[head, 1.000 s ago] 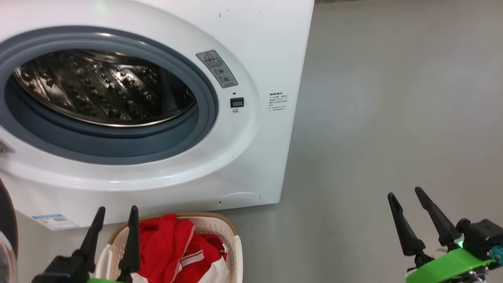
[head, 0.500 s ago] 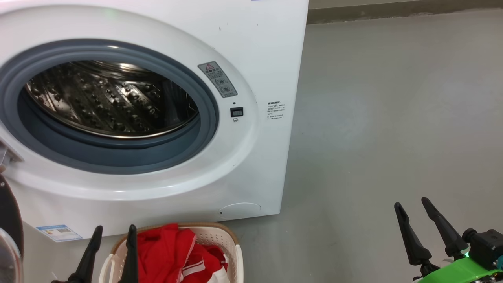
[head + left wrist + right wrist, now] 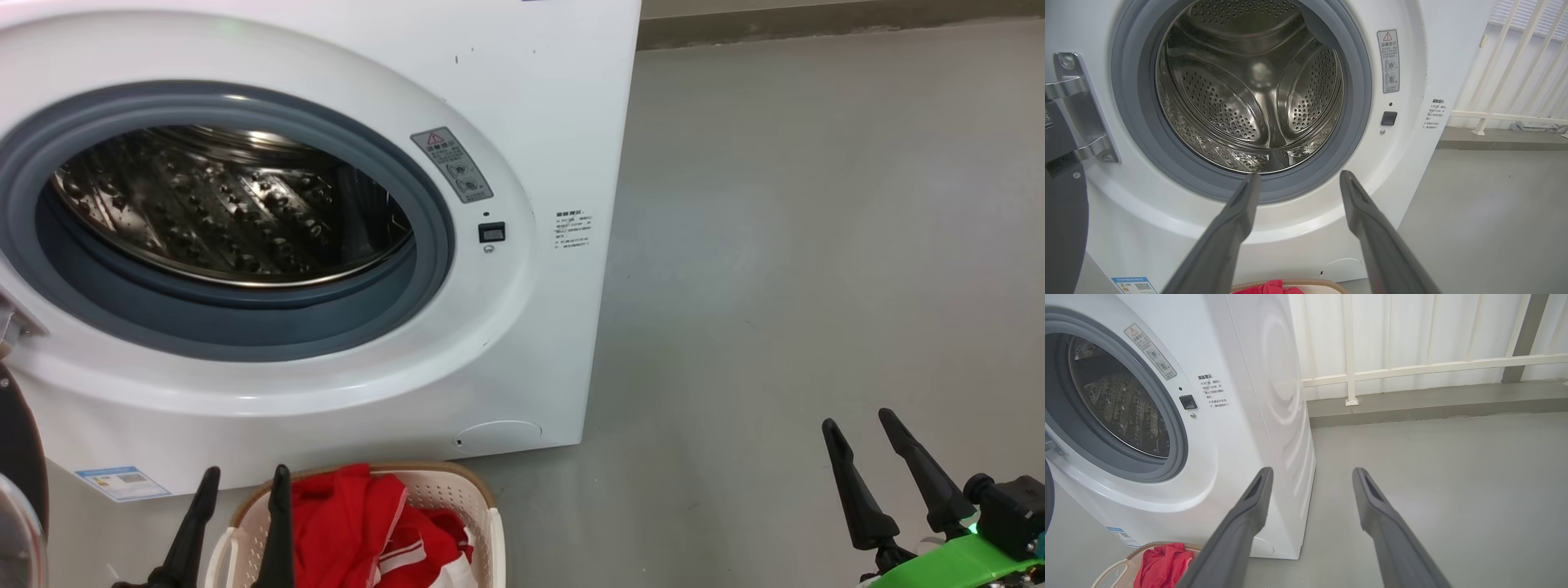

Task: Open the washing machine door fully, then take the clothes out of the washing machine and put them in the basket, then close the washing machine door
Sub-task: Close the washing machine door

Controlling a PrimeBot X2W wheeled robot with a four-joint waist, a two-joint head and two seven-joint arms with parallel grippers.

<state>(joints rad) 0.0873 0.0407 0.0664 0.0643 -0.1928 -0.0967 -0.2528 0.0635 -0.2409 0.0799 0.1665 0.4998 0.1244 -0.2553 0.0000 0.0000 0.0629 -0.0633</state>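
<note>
i count one washer (image 3: 531,122), one basket (image 3: 483,502) of red clothes (image 3: 351,523), my left gripper (image 3: 246,470) and right gripper (image 3: 857,418) both spread

Grey floor (image 3: 816,245) runs to a kerb (image 3: 1433,402) bearing, seemingly, a white railing (image 3: 1348,343).

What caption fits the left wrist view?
Open left tool faces the empty drum of the washer; red clothes lie in the basket.

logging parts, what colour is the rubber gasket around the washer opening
Grey, ringing the steel drum opening: gasket on the white washing machine. It shows best in the left wrist view.
</note>
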